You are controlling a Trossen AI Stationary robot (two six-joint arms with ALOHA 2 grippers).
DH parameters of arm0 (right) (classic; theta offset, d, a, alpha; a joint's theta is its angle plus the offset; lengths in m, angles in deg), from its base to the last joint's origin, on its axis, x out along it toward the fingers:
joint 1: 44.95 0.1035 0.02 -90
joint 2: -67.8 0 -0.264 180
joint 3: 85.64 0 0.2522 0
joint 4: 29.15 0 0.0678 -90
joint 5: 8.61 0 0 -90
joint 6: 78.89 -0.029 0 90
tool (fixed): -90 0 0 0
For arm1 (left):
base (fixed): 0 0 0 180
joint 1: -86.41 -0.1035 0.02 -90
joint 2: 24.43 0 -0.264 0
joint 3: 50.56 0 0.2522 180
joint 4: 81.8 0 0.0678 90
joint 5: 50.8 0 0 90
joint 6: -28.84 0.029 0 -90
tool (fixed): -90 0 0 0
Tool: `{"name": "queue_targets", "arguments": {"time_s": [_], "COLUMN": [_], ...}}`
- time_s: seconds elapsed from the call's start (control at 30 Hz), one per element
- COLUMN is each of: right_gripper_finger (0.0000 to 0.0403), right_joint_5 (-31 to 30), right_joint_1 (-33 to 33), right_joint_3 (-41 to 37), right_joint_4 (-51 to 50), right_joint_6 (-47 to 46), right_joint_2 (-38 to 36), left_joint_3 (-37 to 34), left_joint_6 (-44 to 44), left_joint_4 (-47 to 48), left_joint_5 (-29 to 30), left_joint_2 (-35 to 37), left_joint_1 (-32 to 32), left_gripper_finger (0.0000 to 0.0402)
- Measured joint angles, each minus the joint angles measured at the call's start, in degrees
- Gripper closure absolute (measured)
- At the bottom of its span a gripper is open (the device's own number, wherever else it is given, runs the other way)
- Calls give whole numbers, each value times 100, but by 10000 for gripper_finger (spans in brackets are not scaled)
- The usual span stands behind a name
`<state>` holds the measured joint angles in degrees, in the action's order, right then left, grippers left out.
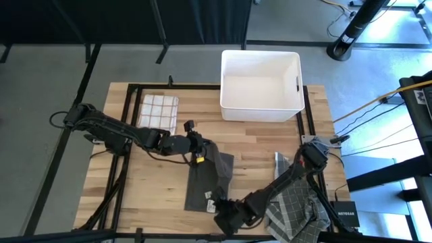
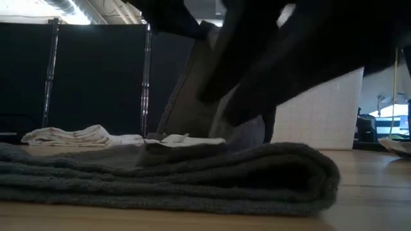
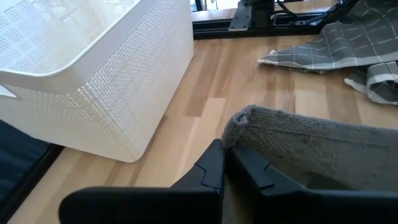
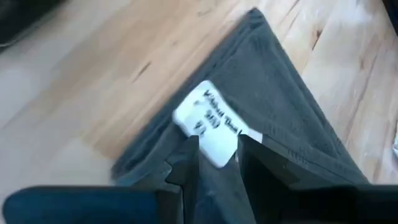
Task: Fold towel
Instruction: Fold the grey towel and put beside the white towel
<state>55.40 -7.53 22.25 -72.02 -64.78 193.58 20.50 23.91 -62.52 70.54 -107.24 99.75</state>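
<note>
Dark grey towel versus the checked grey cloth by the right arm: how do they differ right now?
The dark grey towel is plain; the checked grey cloth carries a pale grid. The towel lies mostly flat mid-table, pinched by the left gripper; the cloth sits crumpled at the table's right front corner, ungripped. Both are grey fabric on the wooden table.

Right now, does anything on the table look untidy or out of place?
Yes. A grey checked cloth lies crumpled at the table's front right corner, partly over the edge. The dark towel being folded is partly lifted, and the white basket stands upright.
</note>
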Motion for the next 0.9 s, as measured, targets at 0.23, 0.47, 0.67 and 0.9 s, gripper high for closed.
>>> {"name": "queue_targets", "arguments": {"time_s": [0.23,0.47,0.67,0.9], "right_gripper_finger": [291,291,291,378], "right_joint_5": [-44,-222,-394,-458], "right_joint_1": [42,0,-25,-72], "right_joint_3": [70,-300,-349,-318], "right_joint_4": [-457,-58,101,332], "right_joint_6": [-17,170,288,-158], "right_joint_2": [-2,-2,7,7], "left_joint_3": [0,0,0,2], "left_joint_6": [-57,-63,-47,-94], "left_joint_4": [1,-3,-7,-6], "left_joint_5": [0,1,0,13], "left_joint_2": [0,-2,-2,23], "left_joint_1": [0,0,-1,41], "left_gripper_finger": [396,395,396,397]}}
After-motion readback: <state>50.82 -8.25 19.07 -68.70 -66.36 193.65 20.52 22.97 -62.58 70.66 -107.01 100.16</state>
